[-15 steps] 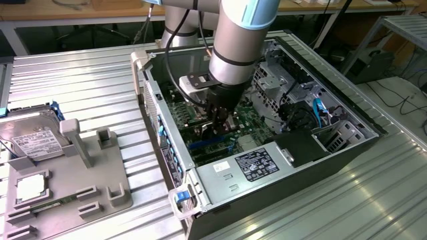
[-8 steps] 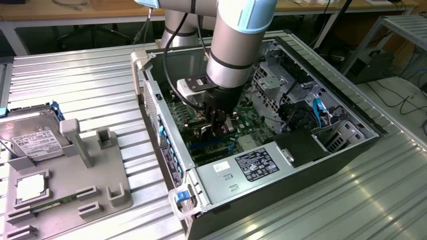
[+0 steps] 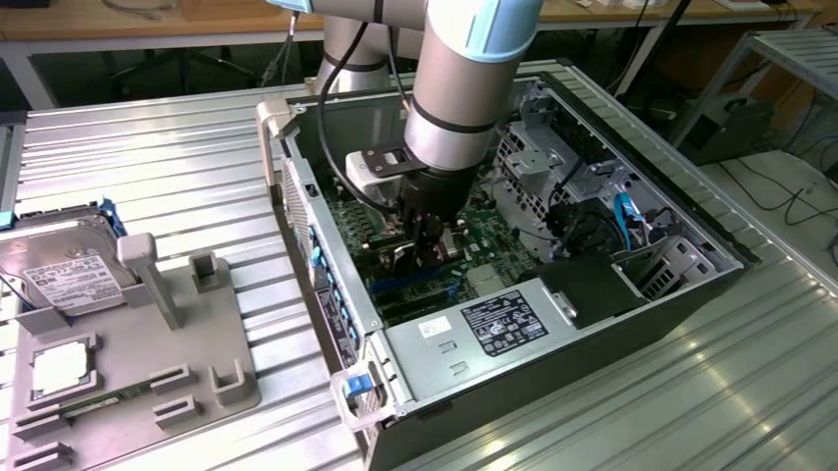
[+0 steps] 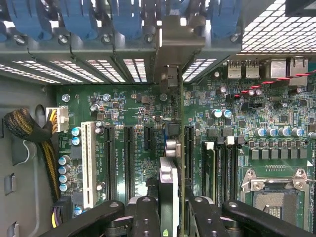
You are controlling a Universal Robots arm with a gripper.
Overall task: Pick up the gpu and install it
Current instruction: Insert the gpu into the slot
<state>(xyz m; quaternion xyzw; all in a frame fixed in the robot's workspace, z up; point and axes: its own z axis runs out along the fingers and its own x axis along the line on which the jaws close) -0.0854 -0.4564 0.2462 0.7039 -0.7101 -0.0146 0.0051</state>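
Gripper [image 4: 170, 207] clamped gpu [image 4: 168, 185] edge-on above motherboard [image 4: 128, 113], bracket at twelve o'clock; misalignment with slot risked jamming.

The arm [image 3: 452, 88] is a smooth silver-grey tube with pale blue caps at its joints and a thin black band around its lower section. A black cable runs down beside it to a small silver-and-black box at the wrist. Below that, the gripper [image 3: 426, 250] is black, with glossy, rounded black fingers [image 4: 148, 217].
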